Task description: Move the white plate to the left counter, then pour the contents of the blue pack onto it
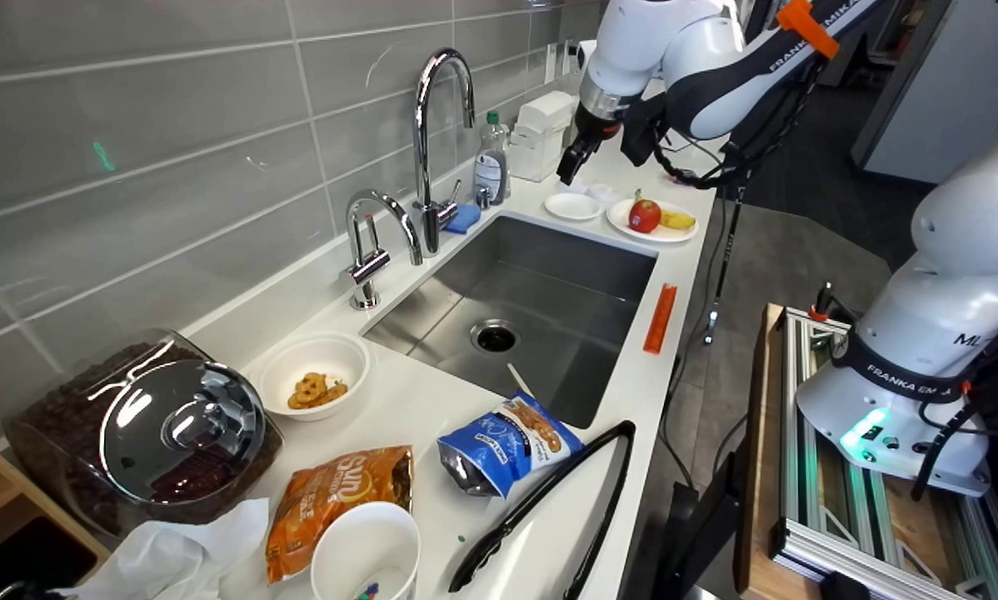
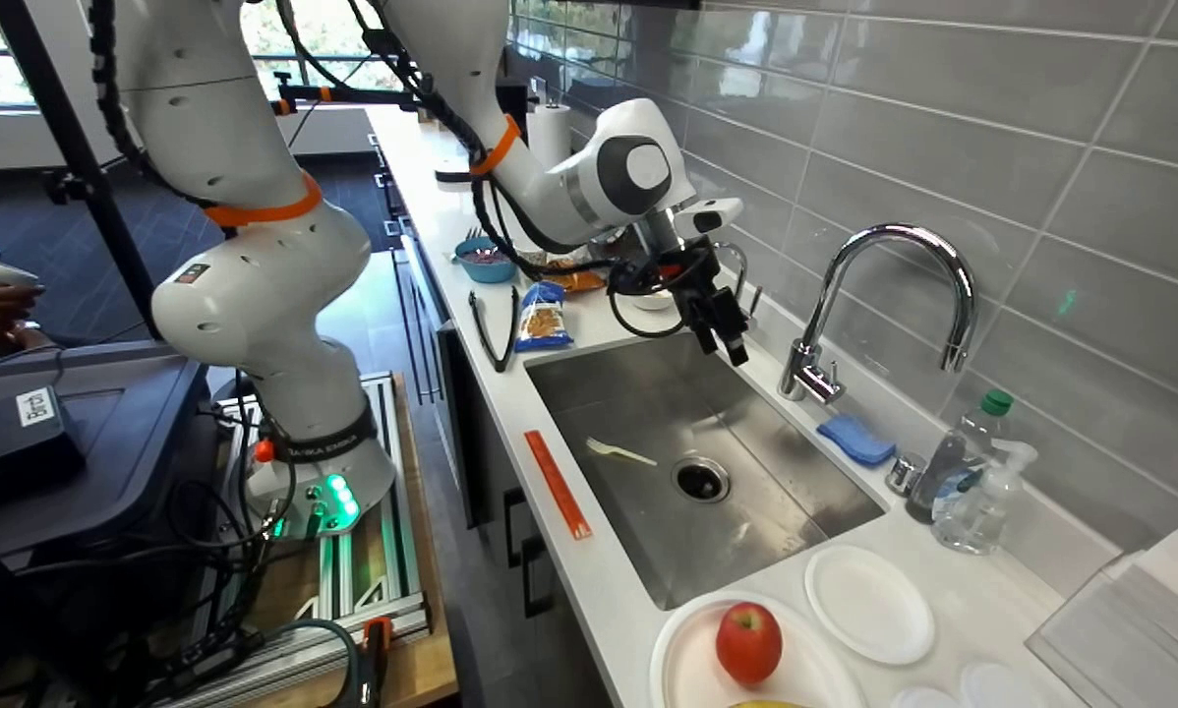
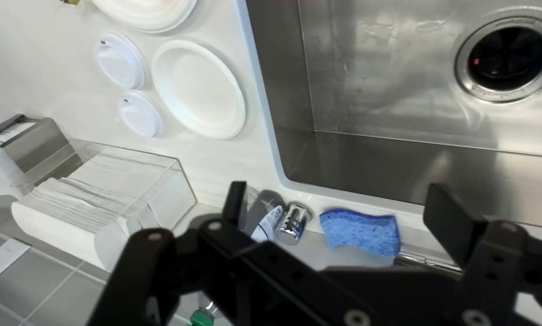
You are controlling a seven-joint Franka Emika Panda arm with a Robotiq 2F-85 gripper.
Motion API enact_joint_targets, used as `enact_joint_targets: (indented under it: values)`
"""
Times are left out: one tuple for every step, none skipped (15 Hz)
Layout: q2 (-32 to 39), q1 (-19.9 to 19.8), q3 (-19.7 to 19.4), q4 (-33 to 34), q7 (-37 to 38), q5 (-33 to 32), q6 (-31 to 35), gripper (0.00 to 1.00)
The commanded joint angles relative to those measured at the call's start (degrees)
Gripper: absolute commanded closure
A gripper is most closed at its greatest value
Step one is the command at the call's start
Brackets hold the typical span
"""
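The white plate lies flat on the countertop beside the sink; in both exterior views it shows next to the fruit dish. Across the sink, the blue pack rests on its side on the left counter, close to the sink edge, its silvery end crumpled. My gripper hangs in the air over the sink area, its fingers wide apart and nothing between them. Behind that gap the wrist view shows a blue sponge on the ledge. The plate is well off to one side of the gripper, untouched.
A steel sink and tall faucet separate the plate from the pack. Around the pack are black tongs, an orange bag, a white cup and a bowl. A dish with an apple neighbours the plate.
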Motion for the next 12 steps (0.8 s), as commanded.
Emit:
enact_joint_targets:
  values:
    - [1.9, -0.5, 0.0, 1.8, 0.8, -1.1, -1.2, 0.0]
    - [3.4, -0.7, -0.1, 3.0, 0.9, -1.3, -1.5, 0.0]
    - [3.8, -0.7, -0.2, 3.3, 0.8, -1.3, -1.5, 0.0]
    - [3.7, -0.7, -0.2, 3.2, 0.8, -1.3, -1.5, 0.0]
    - [3.3, -0.6, -0.1, 3.0, 0.8, -1.3, -1.5, 0.0]
    - [3.1, -0.6, 0.0, 3.0, 0.8, -1.3, -1.5, 0.0]
    - [3.7, -0.8, 0.3, 3.5, 3.0, -3.0, -3.2, 0.0]
    - [5.2, -1.6, 0.7, 5.3, 7.5, -6.9, -5.7, 0.0]
    - [7.1, -2.3, 0.6, 7.0, 10.8, -10.2, -7.5, 0.0]
    - [8.5, -2.6, 0.3, 8.4, 14.2, -13.8, -8.8, 0.0]
    - [10.6, 6.7, -9.3, 10.1, 15.7, -16.5, -11.0, 0.0]
    - [12.1, 8.1, -11.2, 11.4, 17.0, -18.4, -12.0, 0.0]
